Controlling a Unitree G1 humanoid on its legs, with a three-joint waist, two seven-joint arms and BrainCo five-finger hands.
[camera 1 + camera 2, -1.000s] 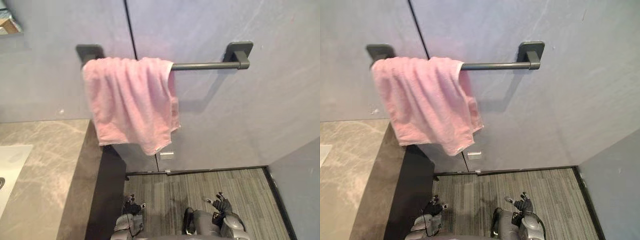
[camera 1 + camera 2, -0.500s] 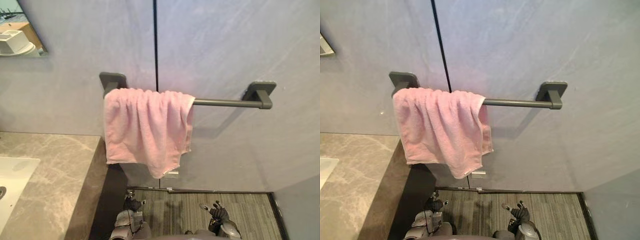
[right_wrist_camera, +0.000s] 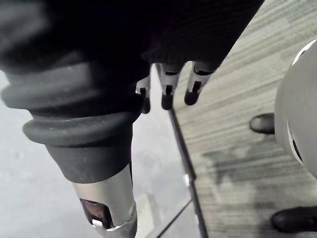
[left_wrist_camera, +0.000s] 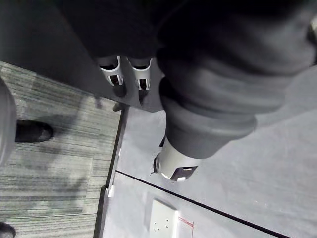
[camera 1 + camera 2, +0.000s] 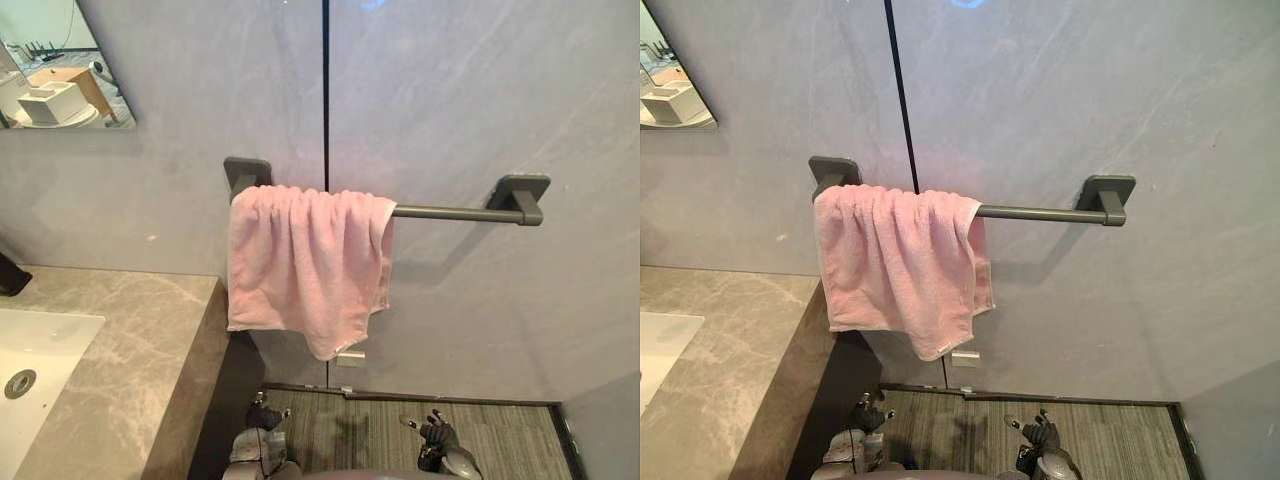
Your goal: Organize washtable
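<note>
- Pink towel: draped over the left end of a dark towel bar, bunched, its lower edge hanging unevenly with one corner lowest. It hangs just beside the bench edge and touches neither hand.
- Towel bar: fixed to the grey panelled wall; its right stretch is bare.
- Bench: grey marble top with a dark front, to the left of the towel.
- Sink: white basin set in the bench. The left eye view takes in its drain.
- Mirror: upper left on the wall, reflecting a white box.
- Left hand: low over the striped carpet floor. Its wrist view shows the fingers released and straight, grasping nothing, with a white wall socket past them.
- Right hand: low at the right, well apart from the towel, fingers released, holding nothing.
</note>
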